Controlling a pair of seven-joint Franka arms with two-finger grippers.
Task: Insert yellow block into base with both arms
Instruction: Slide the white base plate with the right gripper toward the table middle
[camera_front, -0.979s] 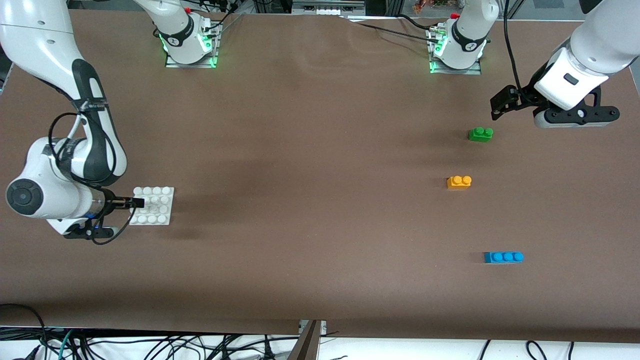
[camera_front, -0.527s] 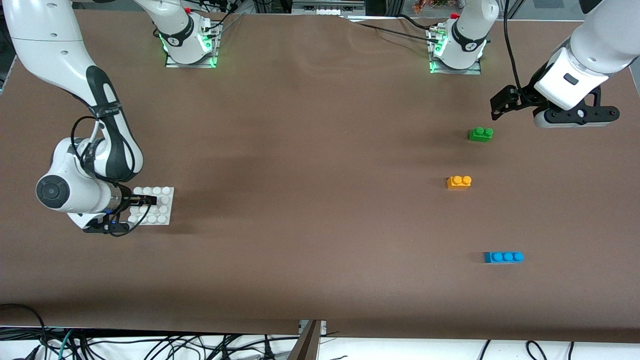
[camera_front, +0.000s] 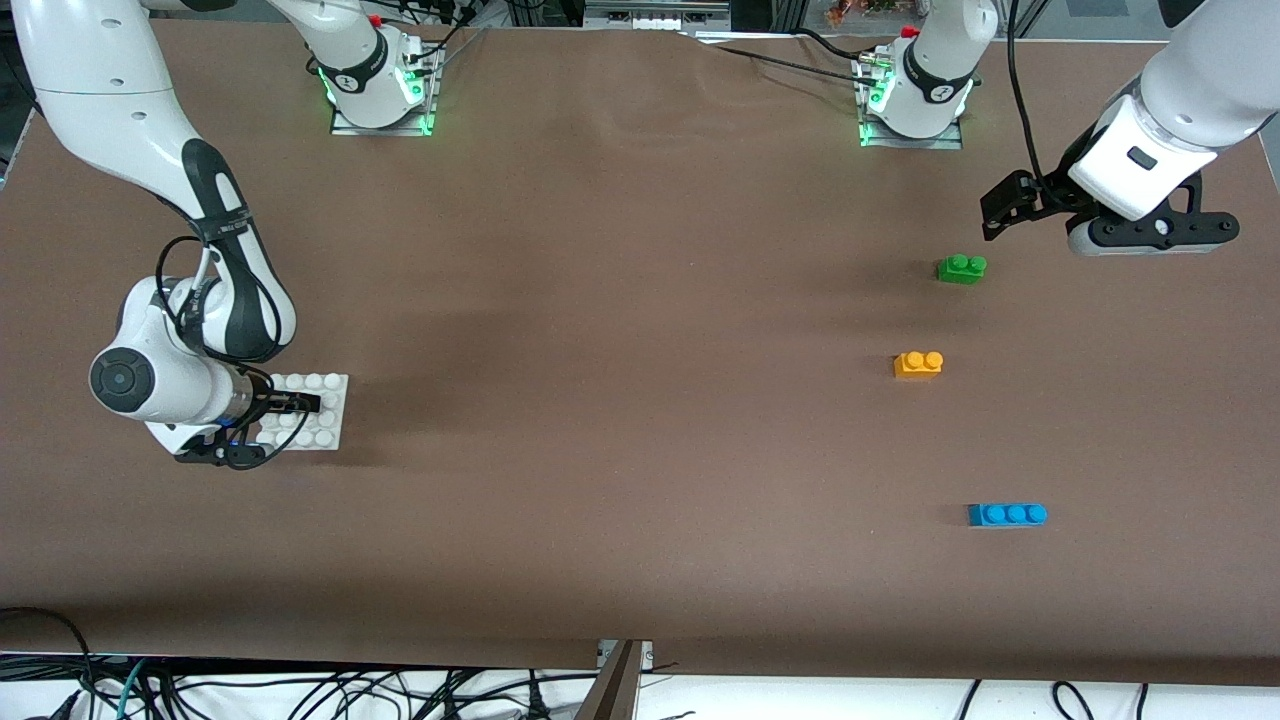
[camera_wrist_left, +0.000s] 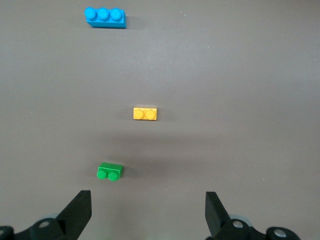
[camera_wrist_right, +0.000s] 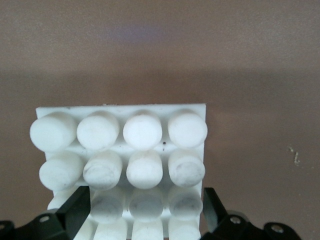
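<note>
While the front view hides it, the right wrist view shows the right gripper (camera_wrist_right: 145, 212) wide astride the base (camera_front: 325, 400). The left gripper (camera_wrist_left: 147, 212) hangs wide near the green brick (camera_front: 961, 268); the yellow block (camera_front: 918, 363) lies nearer the camera.

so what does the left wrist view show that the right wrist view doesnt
Only the left wrist view shows the three loose bricks on the brown table: the yellow block, the green brick and the blue brick, with the open left gripper hanging above them, holding nothing.

Only the right wrist view shows the base close up, its white studs between the open fingers of the right gripper.

Both show the brown tabletop and a pair of black fingers spread apart.
</note>
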